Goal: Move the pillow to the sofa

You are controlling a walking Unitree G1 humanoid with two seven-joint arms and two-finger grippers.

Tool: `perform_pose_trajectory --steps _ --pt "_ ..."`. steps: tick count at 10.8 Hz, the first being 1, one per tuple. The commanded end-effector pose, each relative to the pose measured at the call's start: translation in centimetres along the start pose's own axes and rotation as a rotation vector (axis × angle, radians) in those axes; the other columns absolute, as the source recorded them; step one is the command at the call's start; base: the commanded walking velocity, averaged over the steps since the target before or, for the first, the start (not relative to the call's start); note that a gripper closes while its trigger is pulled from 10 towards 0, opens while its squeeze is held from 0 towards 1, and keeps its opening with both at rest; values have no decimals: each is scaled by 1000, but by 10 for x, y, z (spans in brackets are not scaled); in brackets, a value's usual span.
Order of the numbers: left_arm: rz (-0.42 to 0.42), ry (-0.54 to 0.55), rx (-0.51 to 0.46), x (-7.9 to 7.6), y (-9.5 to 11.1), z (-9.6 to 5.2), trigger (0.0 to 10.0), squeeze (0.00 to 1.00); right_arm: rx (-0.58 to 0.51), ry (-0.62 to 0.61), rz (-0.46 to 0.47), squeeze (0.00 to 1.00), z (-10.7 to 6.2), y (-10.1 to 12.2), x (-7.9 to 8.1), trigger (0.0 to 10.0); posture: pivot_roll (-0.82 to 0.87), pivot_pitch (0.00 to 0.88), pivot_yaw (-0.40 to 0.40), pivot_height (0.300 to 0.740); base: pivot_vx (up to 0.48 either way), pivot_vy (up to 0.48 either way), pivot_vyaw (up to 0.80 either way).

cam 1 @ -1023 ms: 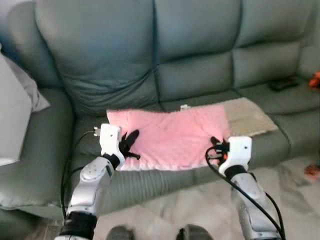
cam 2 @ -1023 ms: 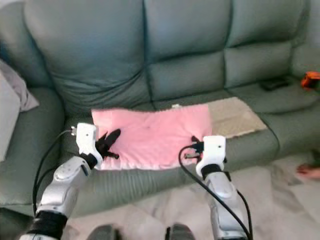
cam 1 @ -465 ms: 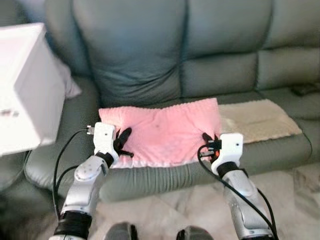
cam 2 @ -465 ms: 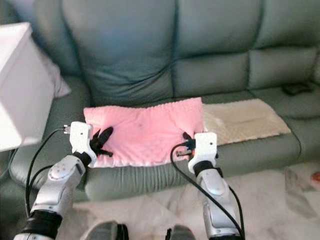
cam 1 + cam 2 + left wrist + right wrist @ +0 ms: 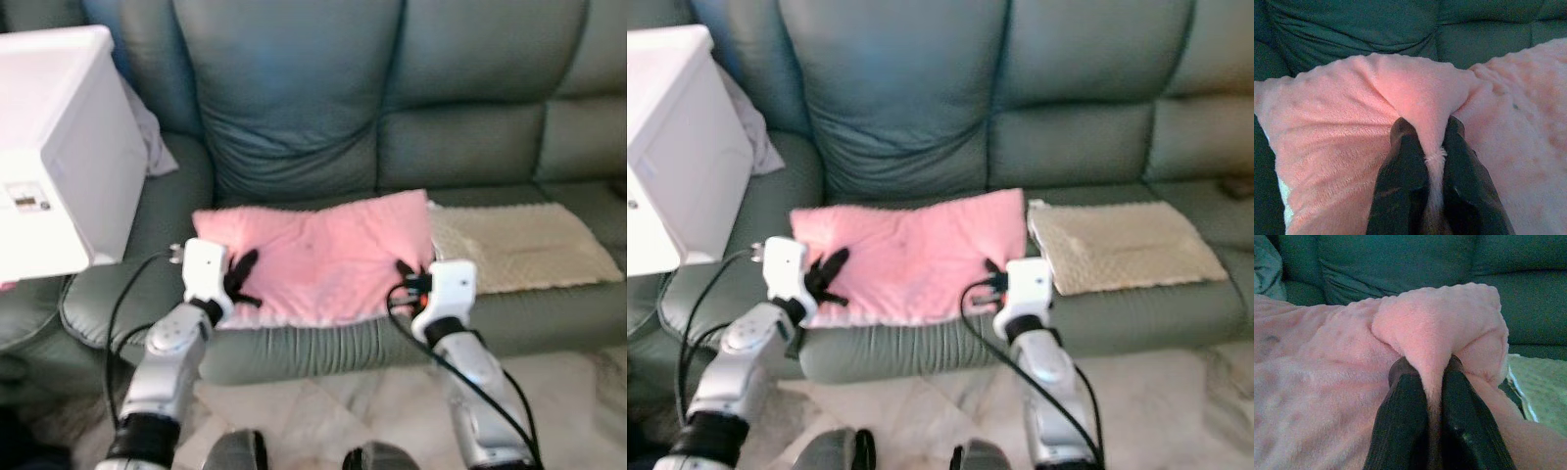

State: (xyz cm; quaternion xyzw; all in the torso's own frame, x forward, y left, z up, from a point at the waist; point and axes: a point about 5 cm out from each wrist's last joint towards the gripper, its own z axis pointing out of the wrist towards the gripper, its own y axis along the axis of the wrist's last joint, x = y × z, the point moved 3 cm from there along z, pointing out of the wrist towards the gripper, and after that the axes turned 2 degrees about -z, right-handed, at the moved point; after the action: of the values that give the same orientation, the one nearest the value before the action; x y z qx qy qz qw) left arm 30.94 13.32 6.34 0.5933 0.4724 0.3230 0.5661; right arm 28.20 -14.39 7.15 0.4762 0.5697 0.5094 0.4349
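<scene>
down at the front edge of the seat, both arms are in on this one. the left gripper (image 5: 238,279) has its two black fingers pinched on a fold of the pink pillow (image 5: 318,253) near its left front corner, and the right gripper (image 5: 404,277) is doing the same at the right front corner. the wrist views make it pretty clear: a ridge of pink fleece is squeezed up between each pair of fingers (image 5: 1403,161), so both are clamped on fabric, not just resting there.

the pillow is held up over the sofa (image 5: 294,108) seat cushion, long axis running left to right, so it spans straight across between the two grippers. neither arm is really nearer, they're about level along the front edge, and the bulk of the pillow sits ahead of the fingers, toward the backrest.

just beside the pillow on the right there's a beige mat (image 5: 524,245), edges about touching in the head view. further off to the left a white box (image 5: 54,147) looms over the armrest.

my guess is it's still being carried, so what's left is setting it down in place and letting go evenly on both sides.
</scene>
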Motion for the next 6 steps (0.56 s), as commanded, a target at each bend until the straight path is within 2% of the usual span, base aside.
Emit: perform_pose_trajectory --steps 1,2,6 --pt "9 -26 -15 -5 4 1 10000 0 -26 -4 -4 0 -2 5 -2 10000 -96 50 -5 740 0 0 0" --pt "6 -28 -18 -5 4 1 10000 0 -23 0 -5 0 -3 5 -1 10000 -99 53 -5 740 0 0 0" --pt "-2 -29 -20 -6 5 1 10000 0 -32 19 -7 0 -3 7 0 10000 -99 62 -5 740 0 0 647"
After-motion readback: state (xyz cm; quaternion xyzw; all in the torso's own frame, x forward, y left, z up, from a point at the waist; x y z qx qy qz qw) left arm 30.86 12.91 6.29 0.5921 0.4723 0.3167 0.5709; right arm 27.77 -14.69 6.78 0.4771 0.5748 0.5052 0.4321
